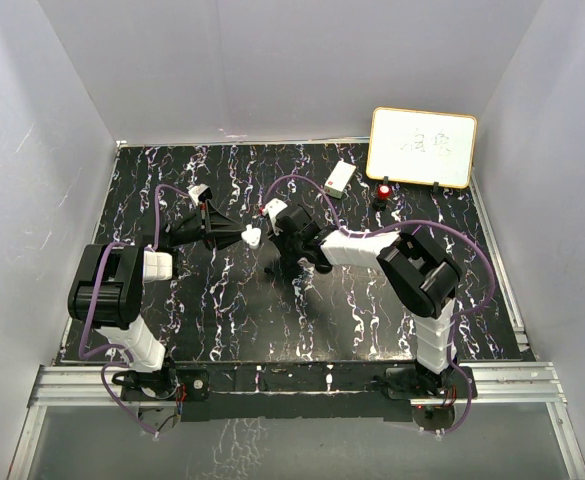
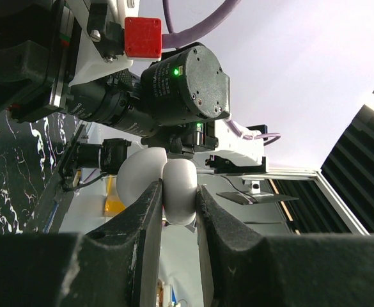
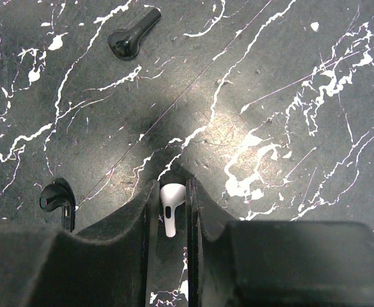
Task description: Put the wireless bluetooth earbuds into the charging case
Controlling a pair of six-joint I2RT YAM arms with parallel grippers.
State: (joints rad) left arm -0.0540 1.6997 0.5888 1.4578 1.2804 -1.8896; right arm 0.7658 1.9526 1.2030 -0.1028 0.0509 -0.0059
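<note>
1. A black, white-veined table [image 1: 222, 320] carries both arms. A whiteboard [image 1: 422, 147] stands at its far right corner.
2. Near the whiteboard, a small white box [image 1: 339, 177] and a small red object [image 1: 383, 192] are seen on the far part of the table, well apart from the grippers.
3. The left gripper [image 2: 179, 193] is turned sideways toward the middle of the table. Its fingers [image 2: 149, 211] are pinched on the charging case [image 2: 174, 182], a white rounded shell seen as two lobes side by side. In the top view the case is held just left of the right arm's wrist.
4. The right gripper [image 3: 172, 187] is pointed down at the table. Its fingers [image 3: 149, 204] are closed narrowly on a white earbud [image 3: 170, 214], which is held between the tips with its stem toward the camera. Whether this earbud touches the table cannot be told.
5. A black earbud [image 3: 133, 33] lies on the table ahead and to the left of the right gripper, well apart from it.
6. A second black earbud [image 3: 55, 197] lies on the table just beside the outer edge of one right finger.
</note>
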